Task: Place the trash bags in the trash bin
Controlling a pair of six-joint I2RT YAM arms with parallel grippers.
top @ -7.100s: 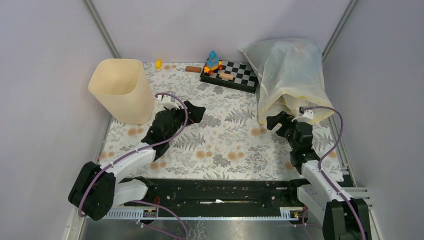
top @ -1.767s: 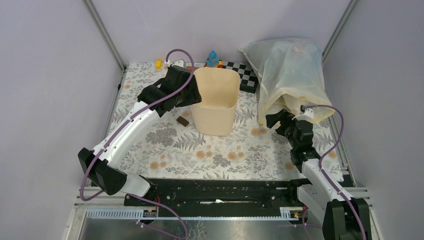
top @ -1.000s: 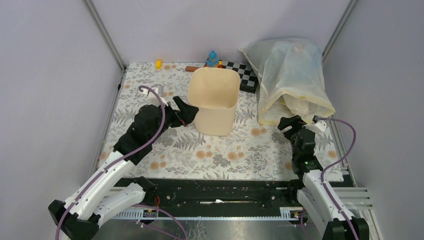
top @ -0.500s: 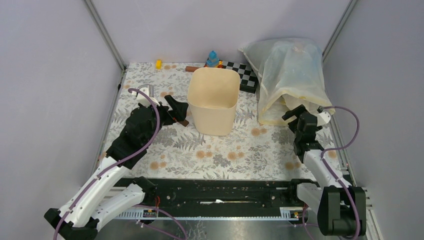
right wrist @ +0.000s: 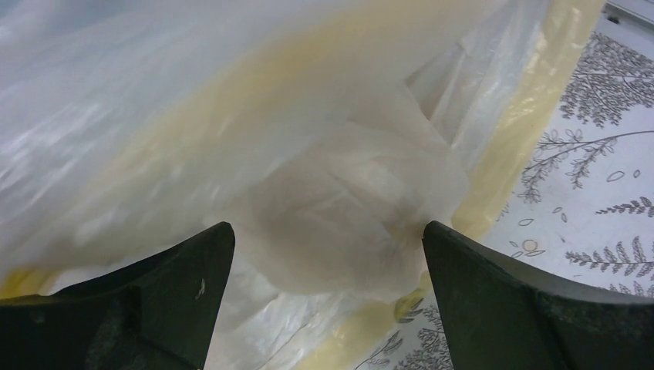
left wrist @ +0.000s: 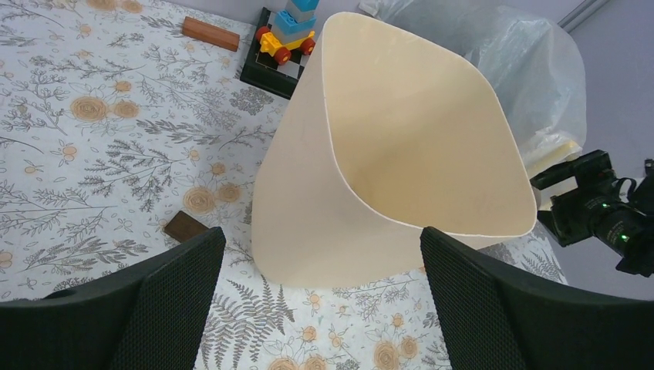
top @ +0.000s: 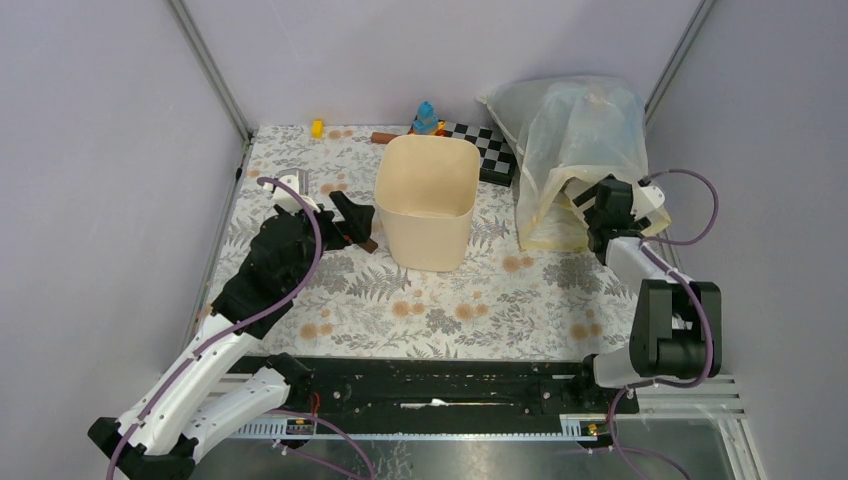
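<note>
Cream-yellow plastic, thin and crinkled, fills my right wrist feed. The trash bags (right wrist: 347,208) show as one crumpled wad lying in the mouth of the big whitish sack (right wrist: 154,92). I cannot count separate bags in that wad. My right jaws are spread wide on either side of it and grip nothing. Whether the fingers (right wrist: 154,308) touch the plastic, I cannot tell.

On the top camera the single sack (top: 575,125) bulges at the right back of the desk (top: 450,300). My right arm (top: 640,260) reaches up to the sack's near opening.

One trash bin (top: 425,240) stands upright with its mouth up, around the middle of the desk. It is left of the sack and apart from it.

My left jaws are also wide open and empty, just left of the bin. On the left wrist feed the bin (left wrist: 301,193) sits framed between my two fingers (left wrist: 154,308), apart from both.

One small dark brown block (top: 368,245) lies on the flowered cloth at the bin's left foot, near my left jaws.

Along the back edge I count four more things:
- One checkerboard (top: 480,150) lies behind the bin.
- One wheeled block toy (top: 427,120) stands at the checkerboard's left end.
- One brown wooden bar (top: 386,138) lies just left of the toy.
- One small yellow piece (top: 317,128) lies farther left.
</note>
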